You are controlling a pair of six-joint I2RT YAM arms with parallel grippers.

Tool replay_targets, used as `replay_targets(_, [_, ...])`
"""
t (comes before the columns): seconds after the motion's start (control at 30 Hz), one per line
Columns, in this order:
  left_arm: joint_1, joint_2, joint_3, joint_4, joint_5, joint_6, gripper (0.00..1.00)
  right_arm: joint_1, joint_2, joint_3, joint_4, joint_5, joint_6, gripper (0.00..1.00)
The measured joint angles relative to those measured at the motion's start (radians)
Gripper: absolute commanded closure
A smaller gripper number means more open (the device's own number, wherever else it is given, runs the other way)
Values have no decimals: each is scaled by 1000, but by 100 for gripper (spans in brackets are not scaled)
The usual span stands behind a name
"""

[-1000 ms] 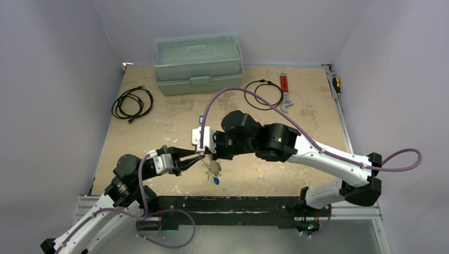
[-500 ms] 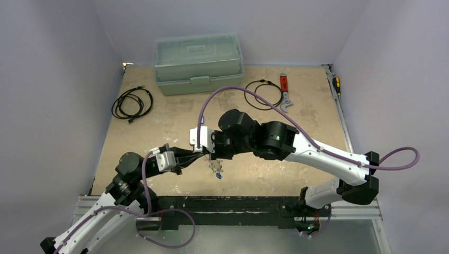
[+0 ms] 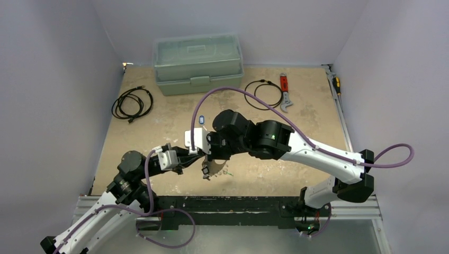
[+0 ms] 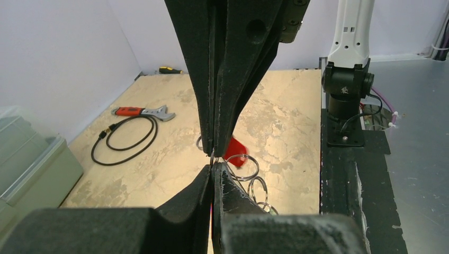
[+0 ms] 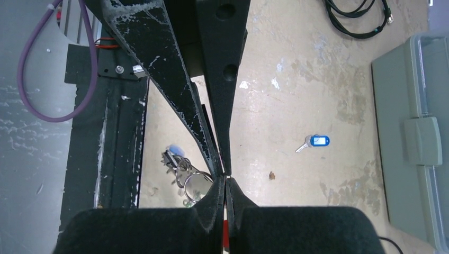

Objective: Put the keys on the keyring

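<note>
Left gripper [image 4: 212, 177] is pinched fully closed, its tips meeting the tips of the right gripper [image 5: 225, 183] head-on above the near part of the desk [image 3: 159, 121]. Between the two sets of tips sits a sliver of wire from the keyring [image 3: 213, 169], and both pairs of fingers seem to be nipping it, though the metal is so thin there that I cannot be sure which one carries the weight. The rest of the ring bunch hangs just below and to the right of the contact point.

Judging by that bunch, part of the job is done. A red-headed key [image 4: 233, 148] and a pale-headed key [image 5: 175, 151] look threaded on already.

Further back and well apart from the grippers, one blue-headed key [image 5: 316, 141] lies loose on the desk. It has yet to be fetched and worked onto the ring.
</note>
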Motion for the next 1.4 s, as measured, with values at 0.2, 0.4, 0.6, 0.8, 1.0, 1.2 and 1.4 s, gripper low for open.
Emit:
replay_targets(0.2, [0, 2, 0, 0, 3, 0, 98, 5, 0, -2, 3, 7, -2, 100])
replay_targets(0.4, [0, -8, 0, -9, 2, 0, 84, 6, -24, -50, 51, 10, 6, 100])
replay_targets(0.6, [0, -11, 0, -10, 2, 0, 80, 11, -37, -73, 75, 10, 13, 100])
replay_targets(0.8, [0, -11, 0, -10, 2, 0, 79, 11, -45, -78, 83, 2, 14, 100])
replay_targets(1.0, [0, -12, 0, -10, 0, 0, 75, 11, -80, -88, 94, -19, 14, 100])
replay_targets(1.2, [0, -11, 0, -9, -1, 0, 71, 11, -107, -94, 109, -39, 14, 100])
replay_targets(1.4, [0, -16, 0, -9, 0, 0, 69, 11, -106, -104, 118, -52, 15, 100])
